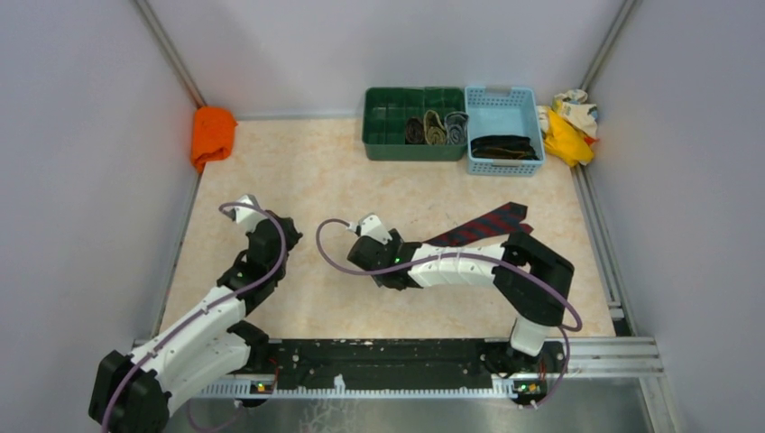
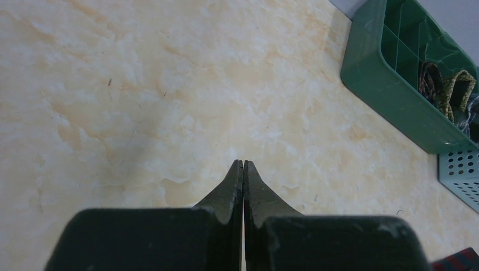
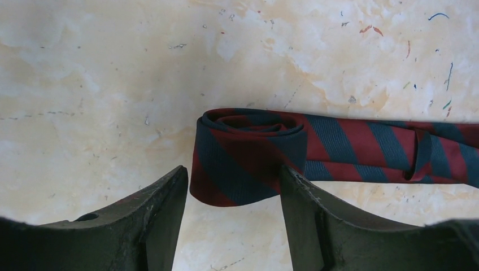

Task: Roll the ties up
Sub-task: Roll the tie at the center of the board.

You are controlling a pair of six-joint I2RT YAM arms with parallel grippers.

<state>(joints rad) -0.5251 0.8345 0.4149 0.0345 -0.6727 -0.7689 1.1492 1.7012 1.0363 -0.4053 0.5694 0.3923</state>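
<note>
A dark red and navy striped tie (image 3: 361, 147) lies on the table, its near end wound into a small flat roll (image 3: 248, 155). My right gripper (image 3: 233, 172) is open, its fingers on either side of the roll's near edge; the right finger (image 3: 294, 192) touches the fabric. In the top view the tie (image 1: 483, 225) runs out from under the right arm, and my right gripper (image 1: 361, 242) is mid-table. My left gripper (image 2: 243, 165) is shut and empty over bare table, to the left (image 1: 242, 209). Rolled ties (image 1: 437, 128) sit in the green bin (image 1: 379, 135); a dark tie (image 1: 502, 146) lies in the blue basket (image 1: 532, 99).
An orange cloth (image 1: 212, 135) lies at the far left wall. Yellow-and-cream rags (image 1: 568, 122) are piled at the far right corner. The green bin (image 2: 384, 96) and the blue basket's corner (image 2: 460, 172) show in the left wrist view. Walls close in on both sides.
</note>
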